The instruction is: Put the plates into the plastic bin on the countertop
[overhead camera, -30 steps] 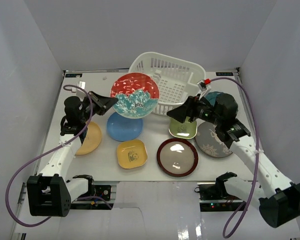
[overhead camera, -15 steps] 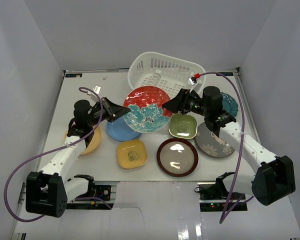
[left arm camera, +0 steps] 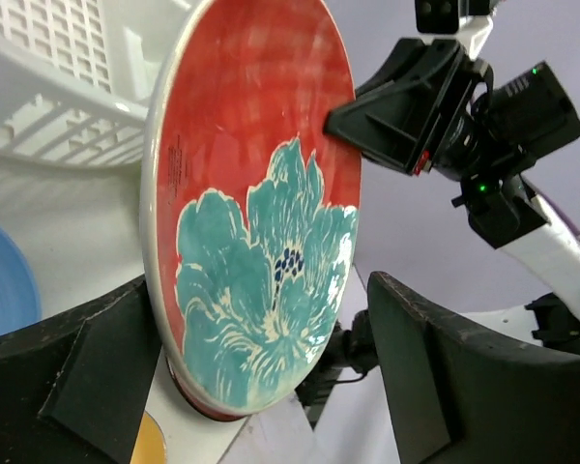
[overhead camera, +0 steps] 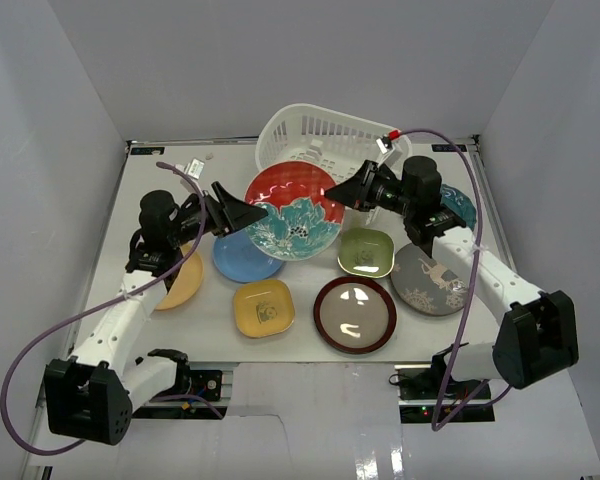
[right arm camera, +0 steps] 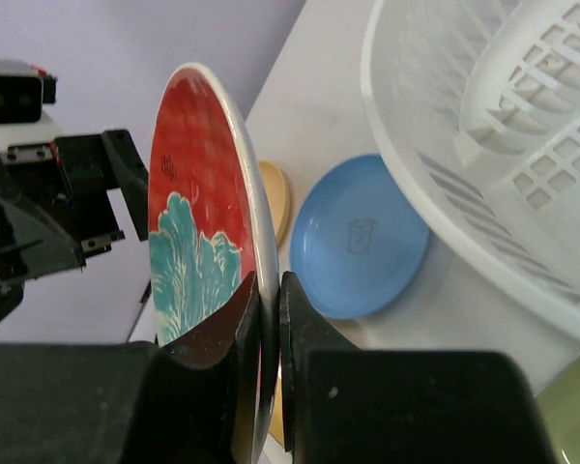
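**One plate point(overhead camera: 294, 212) aloft before the plastic bin point(overhead camera: 325, 135), seven more spread over the countertop point(overhead camera: 205, 325)**

The aloft plate hangs tilted above the countertop, just in front of the bin at the far edge, with the left gripper point(overhead camera: 248, 214) at its left side and the right gripper point(overhead camera: 342, 192) astride its right rim. Below, from the left: an outer plate point(overhead camera: 185, 285) under the left arm, a second plate point(overhead camera: 242, 260) beside it, a small dish point(overhead camera: 263, 307) nearer the front, a centre plate point(overhead camera: 354, 314), a rear dish point(overhead camera: 366, 252) just behind that, a right-hand plate point(overhead camera: 425, 285), and a last plate point(overhead camera: 460, 205) behind the right arm.
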`<move>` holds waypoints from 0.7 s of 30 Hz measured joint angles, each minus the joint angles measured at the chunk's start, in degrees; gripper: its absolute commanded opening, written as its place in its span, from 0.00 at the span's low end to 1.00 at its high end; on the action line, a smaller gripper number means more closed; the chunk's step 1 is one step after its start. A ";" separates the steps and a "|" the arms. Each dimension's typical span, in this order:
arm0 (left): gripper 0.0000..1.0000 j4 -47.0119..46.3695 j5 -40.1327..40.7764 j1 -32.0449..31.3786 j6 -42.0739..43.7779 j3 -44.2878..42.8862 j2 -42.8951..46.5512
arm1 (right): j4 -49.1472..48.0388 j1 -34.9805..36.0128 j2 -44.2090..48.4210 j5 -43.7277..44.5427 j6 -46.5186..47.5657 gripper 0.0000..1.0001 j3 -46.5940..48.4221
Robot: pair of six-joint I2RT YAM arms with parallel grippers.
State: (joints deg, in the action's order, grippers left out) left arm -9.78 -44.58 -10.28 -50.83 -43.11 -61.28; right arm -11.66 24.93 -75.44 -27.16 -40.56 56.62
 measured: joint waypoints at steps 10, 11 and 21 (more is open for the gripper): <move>0.98 15.19 8.55 -3.13 16.31 -4.31 6.19 | 3.08 -8.24 -13.11 2.71 2.27 0.08 17.88; 0.98 16.65 10.16 -3.82 17.59 -4.31 6.47 | 3.21 -8.96 -14.80 4.02 3.13 0.08 19.19; 0.98 23.67 21.38 -7.19 24.74 -3.52 8.11 | 8.79 -12.28 -33.53 10.16 7.15 0.08 30.27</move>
State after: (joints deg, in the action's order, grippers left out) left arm 13.89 -23.20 -17.47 -26.09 -46.63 -53.17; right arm -2.87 12.64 -108.97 -16.99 -33.41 86.89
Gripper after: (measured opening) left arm 0.978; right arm 0.136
